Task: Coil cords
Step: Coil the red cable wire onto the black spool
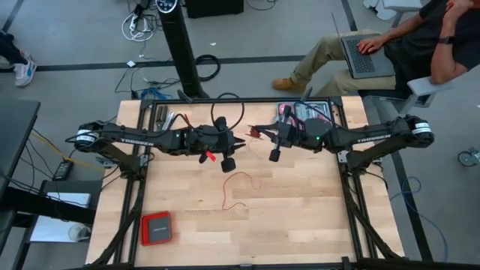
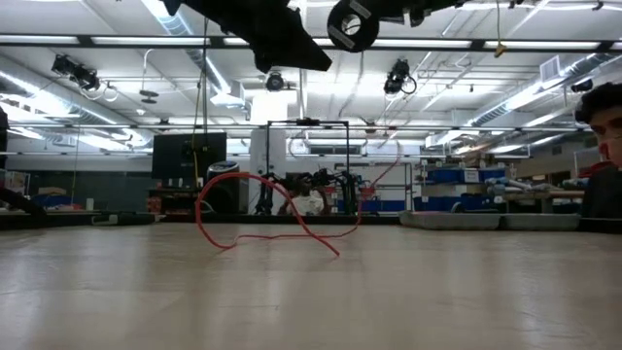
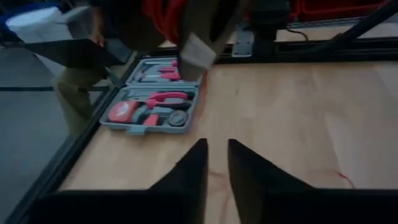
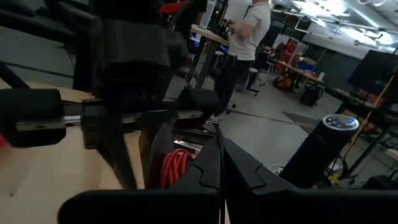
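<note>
Bare pale wooden tabletop (image 2: 311, 292) fills the foreground, and the thin red wire-like cord (image 1: 238, 190) lies loose and uncoiled near the tabletop's middle, one loop standing up off the wood. Left gripper (image 3: 216, 163), raised above the cord toward the far edge, has its dark fingers slightly parted on nothing; right gripper (image 4: 221, 163), beside it and higher up, is shut, apparently empty. Best approach: lower the left gripper onto a free end, pinch it, then wind small even loops without dragging the slack off the tabletop.

Only readable text is the white brand lettering on the two arms from above: the left arm (image 1: 124, 137) says something like "TROSSEN", and the right arm (image 1: 375, 136) has the same kind of mark. Nothing else legible
</note>
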Motion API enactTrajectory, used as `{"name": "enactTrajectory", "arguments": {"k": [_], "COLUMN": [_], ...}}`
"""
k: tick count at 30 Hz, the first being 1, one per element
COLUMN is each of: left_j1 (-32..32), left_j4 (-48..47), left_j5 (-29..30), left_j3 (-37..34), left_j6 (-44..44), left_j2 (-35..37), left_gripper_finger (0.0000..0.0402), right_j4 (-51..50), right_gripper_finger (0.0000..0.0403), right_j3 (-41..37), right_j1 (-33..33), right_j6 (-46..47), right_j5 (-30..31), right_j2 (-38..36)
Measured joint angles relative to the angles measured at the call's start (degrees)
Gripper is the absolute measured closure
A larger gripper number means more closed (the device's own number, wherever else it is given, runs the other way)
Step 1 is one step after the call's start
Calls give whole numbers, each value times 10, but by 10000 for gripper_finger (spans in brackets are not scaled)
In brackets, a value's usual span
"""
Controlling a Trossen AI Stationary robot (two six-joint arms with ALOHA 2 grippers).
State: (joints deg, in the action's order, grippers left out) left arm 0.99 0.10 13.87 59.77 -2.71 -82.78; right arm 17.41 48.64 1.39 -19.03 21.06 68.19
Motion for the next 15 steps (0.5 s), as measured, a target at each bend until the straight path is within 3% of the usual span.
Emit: {"name": "enactTrajectory", "arguments": {"k": [5,15], "left_j1": [0,-3], "left_j4": [0,85], "left_j5": [-48,-91], "left_j3": [0,1], "left_j6": [16,0], "left_j2": [0,15], "left_gripper_finger": [285,278], "right_j4": [-1,91], "right_gripper_finger": [403,403], "right_j3": [-30,-124], "right_j1": [-4,-16], "right_j6": [28,79], "right_j5": [-40,-168], "right_j2": [-34,-63]}}
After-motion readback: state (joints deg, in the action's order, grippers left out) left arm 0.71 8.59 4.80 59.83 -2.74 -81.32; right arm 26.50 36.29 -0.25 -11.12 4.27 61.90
